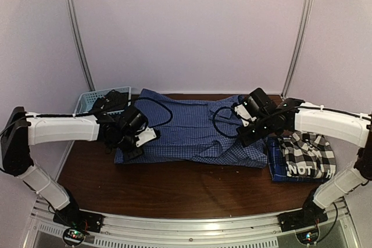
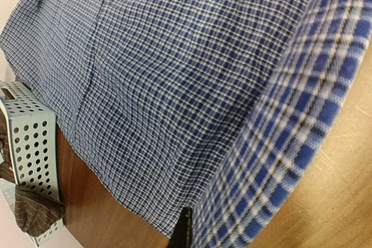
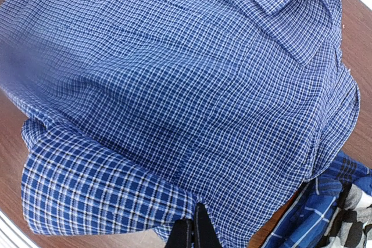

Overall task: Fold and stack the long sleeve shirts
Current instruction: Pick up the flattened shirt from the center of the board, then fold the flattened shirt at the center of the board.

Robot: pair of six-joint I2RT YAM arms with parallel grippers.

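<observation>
The blue fine-check shirt (image 1: 192, 129) lies spread across the middle of the table. My left gripper (image 1: 139, 142) is at its left near edge, shut on the cloth. In the left wrist view (image 2: 187, 233) a fold of the shirt (image 2: 174, 85) hangs close over the jaws. My right gripper (image 1: 249, 135) is at the shirt's right edge and shut on it. In the right wrist view (image 3: 195, 233) the dark fingertips pinch the hem of the shirt (image 3: 186, 74). The black-and-white plaid shirt (image 1: 308, 154) lies folded on the darker blue plaid one (image 1: 275, 164) at the right.
The light blue lattice basket (image 1: 93, 100) stands at the back left, and in the left wrist view (image 2: 29, 137) brown striped cloth (image 2: 35, 213) hangs from it. The stacked shirts show at the lower right of the right wrist view (image 3: 343, 213). Bare brown table (image 1: 186, 193) lies in front.
</observation>
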